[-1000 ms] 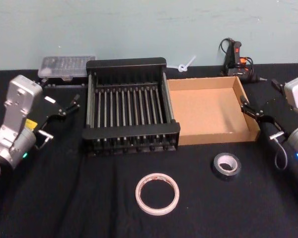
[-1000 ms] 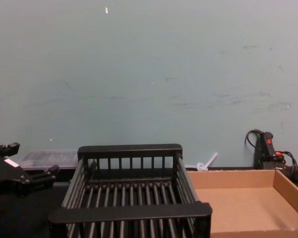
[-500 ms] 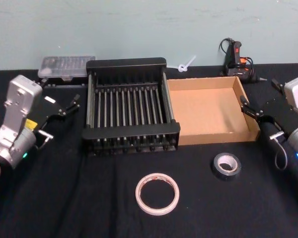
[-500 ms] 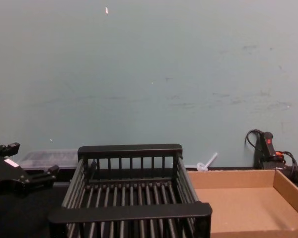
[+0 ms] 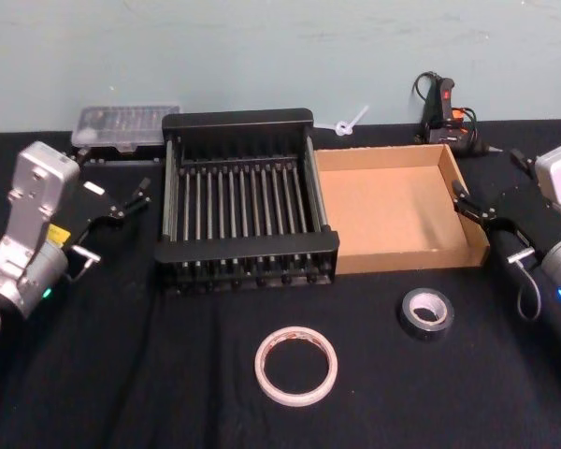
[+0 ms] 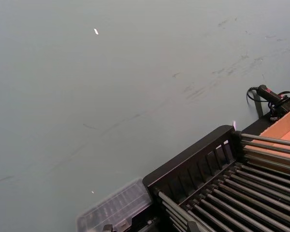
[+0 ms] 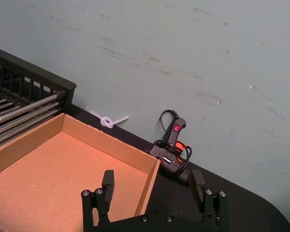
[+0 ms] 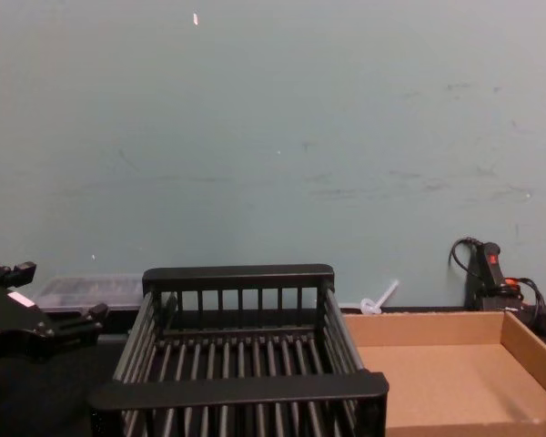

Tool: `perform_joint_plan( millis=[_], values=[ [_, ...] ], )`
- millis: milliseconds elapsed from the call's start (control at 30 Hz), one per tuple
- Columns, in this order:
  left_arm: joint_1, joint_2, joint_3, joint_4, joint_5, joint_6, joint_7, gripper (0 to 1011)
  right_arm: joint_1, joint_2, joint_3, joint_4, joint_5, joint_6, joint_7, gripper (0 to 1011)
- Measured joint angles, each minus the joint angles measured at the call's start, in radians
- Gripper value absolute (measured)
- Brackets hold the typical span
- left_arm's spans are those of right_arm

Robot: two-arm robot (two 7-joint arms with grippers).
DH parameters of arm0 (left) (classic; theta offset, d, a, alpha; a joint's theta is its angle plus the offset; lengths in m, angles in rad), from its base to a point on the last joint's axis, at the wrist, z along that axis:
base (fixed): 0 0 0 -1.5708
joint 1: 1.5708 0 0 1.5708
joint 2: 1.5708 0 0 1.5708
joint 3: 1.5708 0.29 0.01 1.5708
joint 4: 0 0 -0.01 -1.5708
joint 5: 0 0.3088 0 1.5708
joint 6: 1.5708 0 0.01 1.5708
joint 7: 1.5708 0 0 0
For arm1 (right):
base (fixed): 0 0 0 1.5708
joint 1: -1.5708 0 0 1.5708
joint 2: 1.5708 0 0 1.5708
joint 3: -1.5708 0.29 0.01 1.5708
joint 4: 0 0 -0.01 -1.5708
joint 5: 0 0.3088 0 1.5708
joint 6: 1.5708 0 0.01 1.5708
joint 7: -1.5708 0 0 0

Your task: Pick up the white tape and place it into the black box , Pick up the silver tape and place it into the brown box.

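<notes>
Black table (image 5: 168, 374), right pincer (image 7: 152, 186) parted, wrist cropped

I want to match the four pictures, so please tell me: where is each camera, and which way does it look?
Head: high, looking down at the slatted black crate, shallow brown cardboard box, wide white tape ring, small silver-grey tape roll; left gripper and right gripper show.
Chest: low, facing the wall across the crate; left gripper shows.
Left wrist: over the crate, facing the wall.
Right wrist: over the cardboard box; open fingers.
All four share crate and cardboard box.
</notes>
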Motion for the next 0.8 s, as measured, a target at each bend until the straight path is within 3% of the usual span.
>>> perform_joint_plan(
  millis=[800],
  values=[
    [0.0,0.0,0.0,0.0,0.0,0.0,0.0,1001,0.0,0.0,0.0,0.0,0.0,0.0,0.0,1002]
  ],
)
